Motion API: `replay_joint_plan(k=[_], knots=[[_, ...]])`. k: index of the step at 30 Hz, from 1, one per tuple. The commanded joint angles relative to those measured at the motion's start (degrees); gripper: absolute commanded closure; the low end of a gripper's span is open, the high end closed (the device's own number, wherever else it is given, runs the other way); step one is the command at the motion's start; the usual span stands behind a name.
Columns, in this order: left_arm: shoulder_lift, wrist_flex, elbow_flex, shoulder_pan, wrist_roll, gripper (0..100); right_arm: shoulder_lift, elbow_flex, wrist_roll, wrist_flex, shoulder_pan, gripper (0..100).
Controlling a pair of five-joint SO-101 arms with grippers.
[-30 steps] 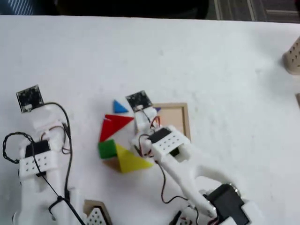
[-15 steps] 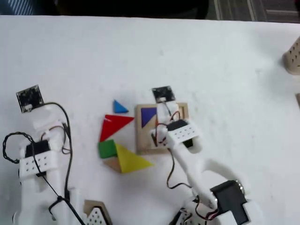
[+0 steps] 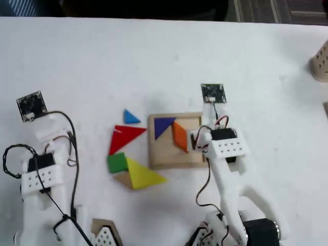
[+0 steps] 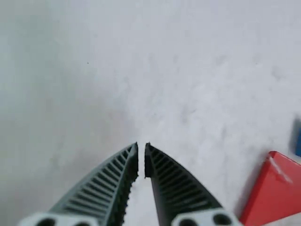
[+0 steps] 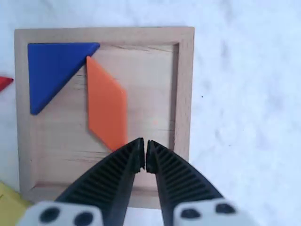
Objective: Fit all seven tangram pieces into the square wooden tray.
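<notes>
Right gripper (image 5: 144, 153), jaws together and holding nothing, hangs over the wooden tray (image 5: 184, 94) beside the orange parallelogram (image 5: 107, 108). That piece touches the blue triangle (image 5: 51, 70) tucked into a tray corner, likely to save room. Red triangle (image 3: 123, 137), green square (image 3: 117, 163) and yellow triangle (image 3: 142, 174) lie just outside the tray, unobstructed. Left gripper (image 4: 141, 155), closed and empty, sits well away from it.

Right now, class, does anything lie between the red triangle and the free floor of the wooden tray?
Only the wooden tray's raised rim. The red triangle lies just outside it, and bare floor shows beyond, beside the blue triangle already inside.
</notes>
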Motion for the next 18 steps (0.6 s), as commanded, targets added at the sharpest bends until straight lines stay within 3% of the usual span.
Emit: replay_joint_plan(k=[1,5,9,18], knots=[[-1.36,-1.41,-1.67,1.45,0.62,95,-2.24,-0.44,1.14,2.15,-0.04,98.1],[-1.36,-1.41,-1.67,1.45,0.62,95,-1.71,0.00,1.14,4.97,-7.60,98.1],[-1.36,-1.41,-1.67,1.45,0.62,95,-1.63,4.13,1.14,-0.31,-14.37,98.1],[-1.36,-1.41,-1.67,1.54,0.62,95,-1.63,7.38,1.58,-6.64,-11.74,98.1]])
